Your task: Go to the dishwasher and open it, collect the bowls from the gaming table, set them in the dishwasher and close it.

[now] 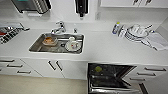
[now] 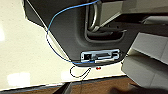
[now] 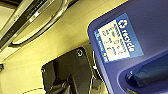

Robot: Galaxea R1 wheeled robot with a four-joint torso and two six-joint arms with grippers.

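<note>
The dishwasher (image 1: 110, 77) stands open under the white counter's (image 1: 105, 50) front edge, right of the sink (image 1: 56, 43), with a green bowl (image 1: 98, 69) lying in its dark rack. Its lowered door juts into the floor space; the base could strike it while driving. A blue recycle bin (image 3: 140, 45) sits close by the right arm. Whether either claw is spread or closed cannot be told

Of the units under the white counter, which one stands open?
The dishwasher right of the sink: its door hangs down, showing dark racks. The white handled cabinet fronts beside it are closed.
</note>
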